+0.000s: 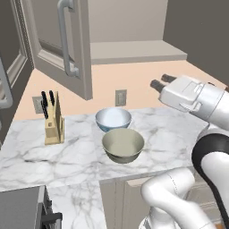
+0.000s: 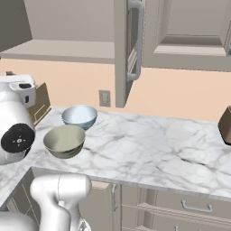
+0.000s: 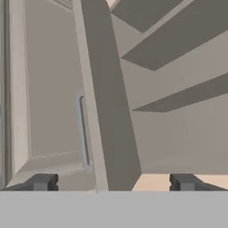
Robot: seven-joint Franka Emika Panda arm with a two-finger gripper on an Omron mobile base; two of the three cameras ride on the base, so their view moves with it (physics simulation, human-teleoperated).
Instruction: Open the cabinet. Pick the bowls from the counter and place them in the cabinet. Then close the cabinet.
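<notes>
My tool [image 3: 113, 181] stands wide apart, empty, raised toward the grey-beige panelled wall cabinet [image 1: 134, 51], whose doors hang open. My white arm bends up from the base. The pale blue-white round bowl [image 1: 113, 118] and olive-beige round bowl [image 1: 123, 145] sit touching on the white marble tabletop [image 2: 158, 144].

Cabinet [image 1: 134, 49] top cut off by frame edge in both base views; left door [image 1: 58, 44] cropped at top. Blue-white bowl [image 1: 113, 119] partly hidden behind olive bowl [image 1: 123, 145]. Brown thing [image 2: 225, 125] at right edge cut off, can't ID. Dark appliance [image 1: 22, 208] cropped bottom-left.
</notes>
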